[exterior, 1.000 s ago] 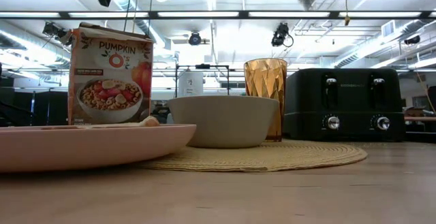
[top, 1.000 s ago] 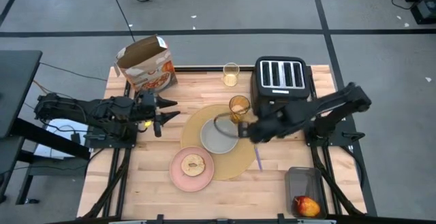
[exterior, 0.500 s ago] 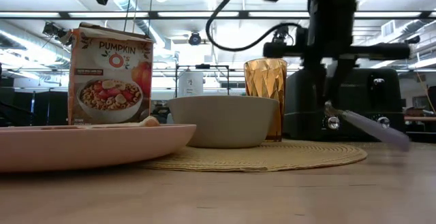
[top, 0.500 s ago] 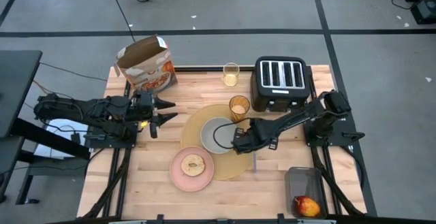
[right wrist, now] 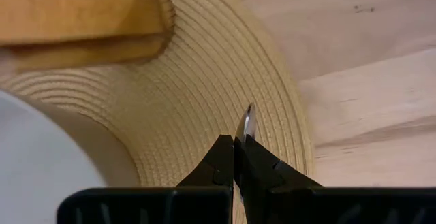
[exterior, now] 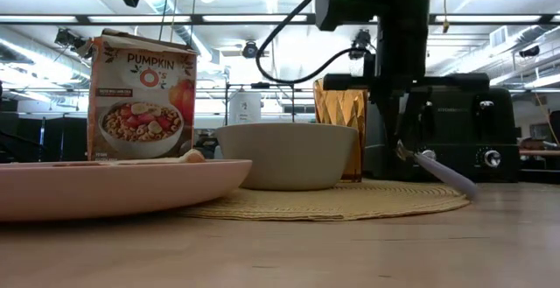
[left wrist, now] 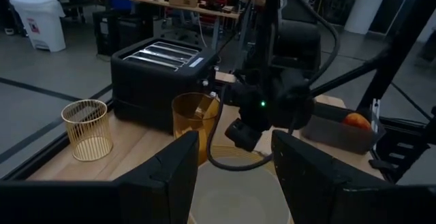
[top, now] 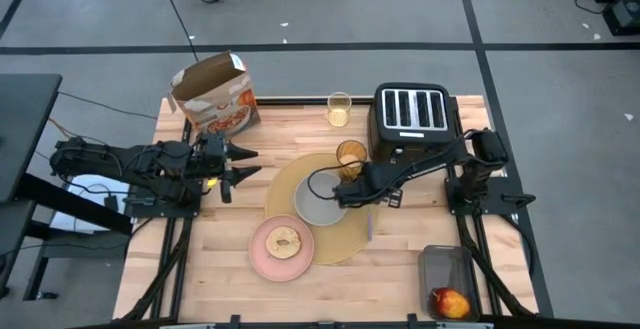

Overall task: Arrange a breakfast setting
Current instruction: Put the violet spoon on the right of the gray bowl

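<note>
Pink plate (top: 283, 246) sits nearest the front bench (top: 400, 269) edge, overlapping the mat (top: 350, 241) rim, with the bagel half on it. You will find the apple (top: 450, 301) in the grey tray (top: 448, 266) at the front right corner, well apart from the setting.

Check the right hand (top: 352, 197): it is over the mat, just right of the bowl (top: 318, 202), fingers clamped shut on the spoon (top: 370, 227). In the right wrist view the metal end shows upright between the closed fingers (right wrist: 219, 157). In the low view the handle slopes down and away from the hand, its tip close to the mat edge; contact cannot be confirmed.

Judge the coming move on this: the spoon's long axis runs roughly front to back, parallel to the bowl's right side, so lowering it flat should place it beside the bowl. Behind the hand stands the tumbler (top: 351, 156) on the mat's far edge, near enough to strike.

The left hand (top: 238, 164) waits at the left, partly open and empty, well apart. The toaster (top: 413, 119) and cereal box (top: 214, 96) stand farthest back.
</note>
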### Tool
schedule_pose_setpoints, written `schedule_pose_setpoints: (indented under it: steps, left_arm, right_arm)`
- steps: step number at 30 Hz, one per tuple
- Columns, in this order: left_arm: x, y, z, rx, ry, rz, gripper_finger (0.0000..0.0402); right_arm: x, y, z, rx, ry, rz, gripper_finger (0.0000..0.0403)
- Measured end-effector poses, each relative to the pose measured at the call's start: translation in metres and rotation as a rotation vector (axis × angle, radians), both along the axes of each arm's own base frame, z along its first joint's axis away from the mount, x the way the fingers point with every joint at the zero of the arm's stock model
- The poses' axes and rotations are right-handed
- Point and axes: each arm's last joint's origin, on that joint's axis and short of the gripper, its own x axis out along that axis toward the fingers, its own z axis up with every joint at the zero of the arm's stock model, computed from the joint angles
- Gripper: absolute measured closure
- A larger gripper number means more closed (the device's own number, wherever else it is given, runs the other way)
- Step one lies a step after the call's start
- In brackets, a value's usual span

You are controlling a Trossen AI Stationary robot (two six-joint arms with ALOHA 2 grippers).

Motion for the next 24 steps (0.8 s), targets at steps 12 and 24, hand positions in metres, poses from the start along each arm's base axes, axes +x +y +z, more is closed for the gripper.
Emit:
schedule_pose_setpoints:
  steps: [12,24]
  left_arm:
    - [0.000,-0.001,-0.001,-0.006,0.006,-0.034,0.0209]
    - [0.000,-0.001,-0.001,-0.014,0.006,-0.043,0.0209]
  right_arm:
    - [0.008,-0.003,-0.014,0.011,0.001,-0.002,0.0384]
    - [0.009,-0.001,-0.016,0.008,-0.001,0.001,0.0378]
